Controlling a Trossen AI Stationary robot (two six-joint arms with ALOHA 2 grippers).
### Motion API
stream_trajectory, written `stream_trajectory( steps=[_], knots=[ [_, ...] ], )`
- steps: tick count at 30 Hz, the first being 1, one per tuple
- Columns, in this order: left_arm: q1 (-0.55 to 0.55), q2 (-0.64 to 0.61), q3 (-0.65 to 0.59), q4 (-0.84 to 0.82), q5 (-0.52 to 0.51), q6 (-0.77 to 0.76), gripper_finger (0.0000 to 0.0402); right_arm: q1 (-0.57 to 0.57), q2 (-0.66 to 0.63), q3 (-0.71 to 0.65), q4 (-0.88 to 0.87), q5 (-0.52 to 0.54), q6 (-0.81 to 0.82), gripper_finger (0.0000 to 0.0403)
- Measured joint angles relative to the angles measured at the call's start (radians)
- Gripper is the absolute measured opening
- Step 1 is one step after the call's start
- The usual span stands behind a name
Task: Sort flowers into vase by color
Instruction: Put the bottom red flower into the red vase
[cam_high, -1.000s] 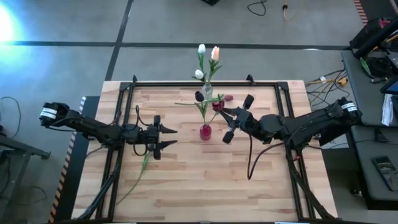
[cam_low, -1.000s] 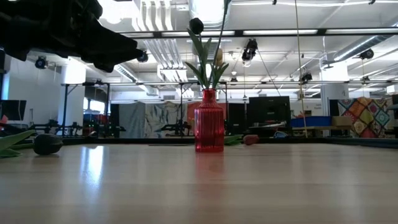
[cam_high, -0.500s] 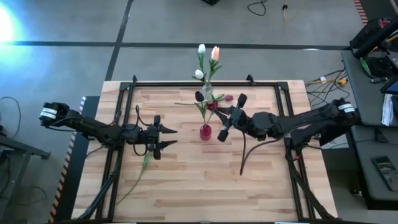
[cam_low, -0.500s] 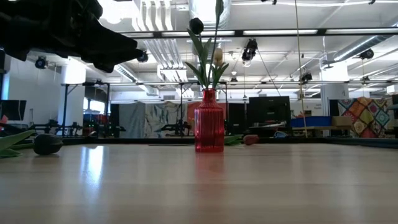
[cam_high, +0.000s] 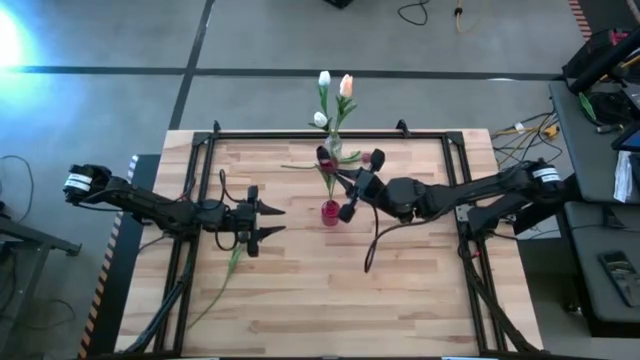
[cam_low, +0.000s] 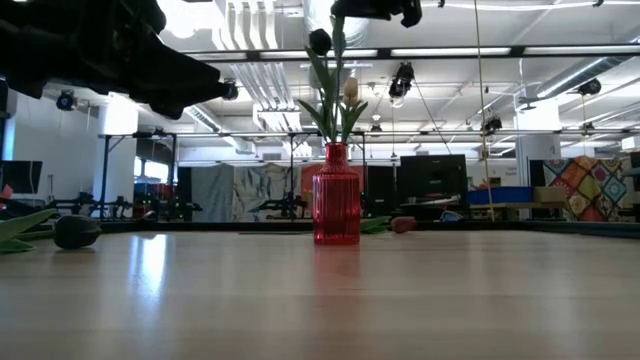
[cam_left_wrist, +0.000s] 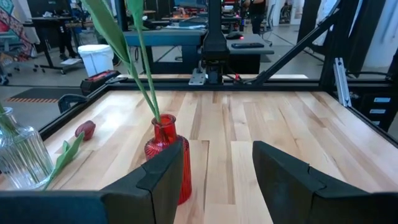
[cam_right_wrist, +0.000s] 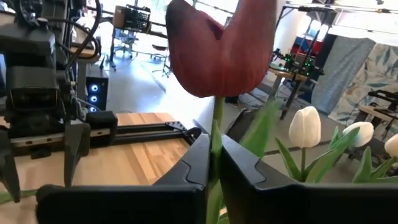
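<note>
My right gripper (cam_high: 352, 186) is shut on a maroon tulip (cam_right_wrist: 217, 43) and hovers just right of the red vase (cam_high: 330, 211). The tulip's long stem (cam_high: 370, 250) hangs down below the fingers. The red vase holds a dark tulip (cam_low: 318, 41). A clear glass vase (cam_high: 333, 150) behind it holds white and peach tulips (cam_high: 345, 85). My left gripper (cam_high: 268, 221) is open and empty, left of the red vase (cam_left_wrist: 166, 155). Another flower (cam_high: 230, 265) lies on the table below it. My right gripper pinches the maroon tulip's green stem (cam_right_wrist: 216, 134) between its two fingers, just below the head. The fingers lie across the stem. The head stands upright above the fingertips and is high above the table. I cannot tell whether the stem's free end touches the table.
A loose maroon tulip head (cam_high: 367, 157) lies on the table right of the glass vase and shows in the left wrist view (cam_left_wrist: 86, 129). A dark tulip head (cam_low: 75, 232) and leaf lie at the left in the low view. A black frame (cam_high: 300, 133) borders the table.
My right gripper has moved toward the table's left edge with the maroon tulip, closing on the red vase. The gripper's black cable has swung along with it. The gripper now shows at the top of the low view, above the vase.
</note>
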Motion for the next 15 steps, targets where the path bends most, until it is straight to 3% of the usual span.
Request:
stream_trajectory(
  steps=[9, 15],
  knots=[
    [0.000, 0.000, 0.000, -0.008, 0.000, -0.015, 0.0178, 0.000, 0.013, 0.000, -0.012, 0.000, 0.022, 0.0119],
    [0.000, 0.000, 0.007, -0.035, 0.000, -0.024, 0.0178, 0.004, -0.003, 0.000, -0.076, 0.000, 0.039, 0.0150]
  ],
)
